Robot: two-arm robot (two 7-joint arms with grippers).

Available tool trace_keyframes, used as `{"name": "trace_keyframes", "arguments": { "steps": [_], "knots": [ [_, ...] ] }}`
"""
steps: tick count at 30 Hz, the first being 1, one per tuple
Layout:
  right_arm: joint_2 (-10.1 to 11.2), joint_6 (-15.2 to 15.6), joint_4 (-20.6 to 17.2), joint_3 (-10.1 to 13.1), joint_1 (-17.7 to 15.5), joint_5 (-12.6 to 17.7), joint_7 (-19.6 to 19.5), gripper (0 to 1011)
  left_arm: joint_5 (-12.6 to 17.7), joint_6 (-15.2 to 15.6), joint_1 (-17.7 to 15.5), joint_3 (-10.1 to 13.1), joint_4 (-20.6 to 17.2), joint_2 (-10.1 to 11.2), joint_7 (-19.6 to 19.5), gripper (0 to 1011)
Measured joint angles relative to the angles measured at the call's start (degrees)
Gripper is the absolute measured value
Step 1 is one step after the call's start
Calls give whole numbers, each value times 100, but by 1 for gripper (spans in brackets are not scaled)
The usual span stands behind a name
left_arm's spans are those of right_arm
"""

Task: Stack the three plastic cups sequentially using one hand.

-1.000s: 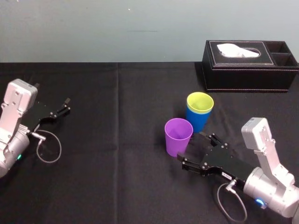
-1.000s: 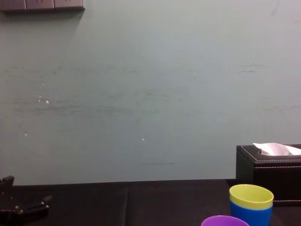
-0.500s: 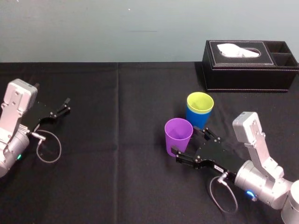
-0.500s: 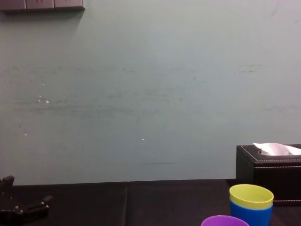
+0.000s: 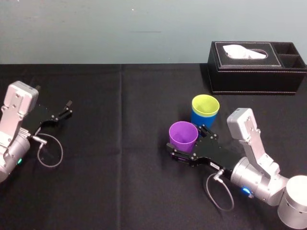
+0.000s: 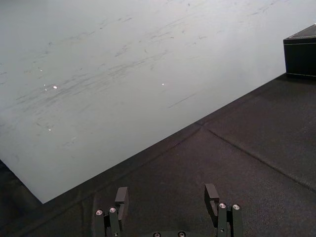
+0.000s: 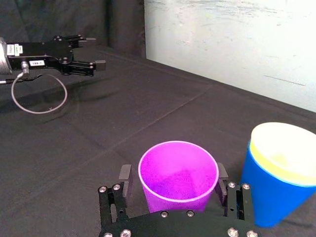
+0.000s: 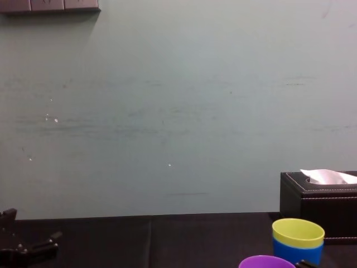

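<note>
Right gripper [image 5: 188, 143]: jaws wide apart, straddling the purple cup [image 5: 182, 134], one finger visibly clear of its wall; nothing gripped.
Purple cup: upright on the black table [image 5: 120, 191].
Blue cup [image 5: 202, 123], yellow-green cup [image 5: 205, 105] nested inside: upright, just beside the purple cup at 1 o'clock.
Tissue box [image 5: 256, 67]: farther off, 1 o'clock.
Left gripper [image 5: 67, 109]: parked at 9 o'clock, well apart, fingers spread, empty.
</note>
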Motion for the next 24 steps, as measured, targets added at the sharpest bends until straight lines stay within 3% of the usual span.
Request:
{"name": "trace_keyframes", "arguments": {
  "steps": [24],
  "knots": [
    [-92,41,96,-41,99,-144,-133,1003,0,0,0,0,0,0,0,1012]
  ]
}}
